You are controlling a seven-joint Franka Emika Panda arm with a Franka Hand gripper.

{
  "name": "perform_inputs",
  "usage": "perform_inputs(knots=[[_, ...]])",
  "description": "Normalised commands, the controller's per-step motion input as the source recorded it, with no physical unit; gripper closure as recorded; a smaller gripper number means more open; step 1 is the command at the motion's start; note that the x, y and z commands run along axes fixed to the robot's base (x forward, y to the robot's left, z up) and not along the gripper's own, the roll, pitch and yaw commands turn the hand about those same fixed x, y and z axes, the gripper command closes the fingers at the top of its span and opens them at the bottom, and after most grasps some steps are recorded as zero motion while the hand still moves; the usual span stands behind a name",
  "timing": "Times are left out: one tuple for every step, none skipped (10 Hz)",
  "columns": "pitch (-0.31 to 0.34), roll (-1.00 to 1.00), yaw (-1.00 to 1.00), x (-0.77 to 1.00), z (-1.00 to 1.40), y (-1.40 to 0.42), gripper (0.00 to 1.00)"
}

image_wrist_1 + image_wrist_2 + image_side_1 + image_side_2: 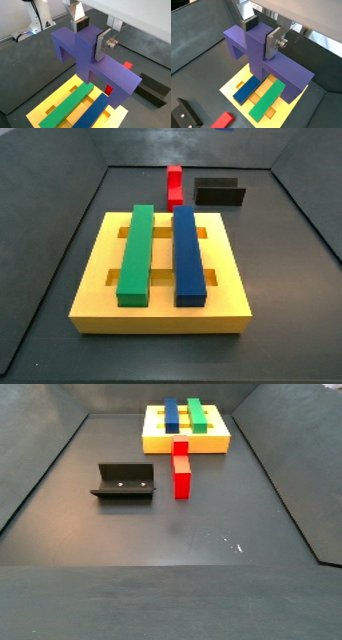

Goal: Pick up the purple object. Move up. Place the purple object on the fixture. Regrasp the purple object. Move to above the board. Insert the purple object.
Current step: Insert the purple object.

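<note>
My gripper point(90, 34) hangs high above the board point(53, 102) (out of both side views). Its fingers point(274, 42) are clamped on the purple object's point(268, 62) stem.

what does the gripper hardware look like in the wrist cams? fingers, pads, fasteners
In both wrist views the gripper has two flat silver plate fingers tipped with dark pads. One finger carries a round metal fastener on its outer face. A pale housing sits above. Neither side view shows the arm.
</note>
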Motion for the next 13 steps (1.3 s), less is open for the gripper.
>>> perform_inputs(knots=[[-0.090,0.00,0.26,0.11,-0.72,-0.57,1.00],[-0.123,0.00,0.37,0.19,-0.93,-0.69,1.00],[-0.123,0.02,0.35,0.22,-0.93,-0.70,1.00],[-0.121,0.07,0.32,0.27,-0.92,-0.67,1.00],[-0.100,0.18,0.23,0.29,-0.85,-0.51,1.00],[-0.044,0.27,0.15,0.29,-0.71,-0.40,1.00],[-0.029,0.23,0.20,0.21,-0.79,-0.38,1.00],[0.000,0.24,0.18,0.14,-0.82,-0.23,1.00],[0.000,0.20,0.06,0.01,-0.93,-0.05,1.00],[0.000,-0.01,0.00,-0.18,-0.75,0.01,1.00],[0.000,-0.10,0.00,-0.17,-0.49,0.01,1.00],[-0.037,-0.16,0.00,-0.18,-0.38,0.00,1.00],[-0.049,-0.18,0.00,-0.23,-0.30,0.00,1.00]])
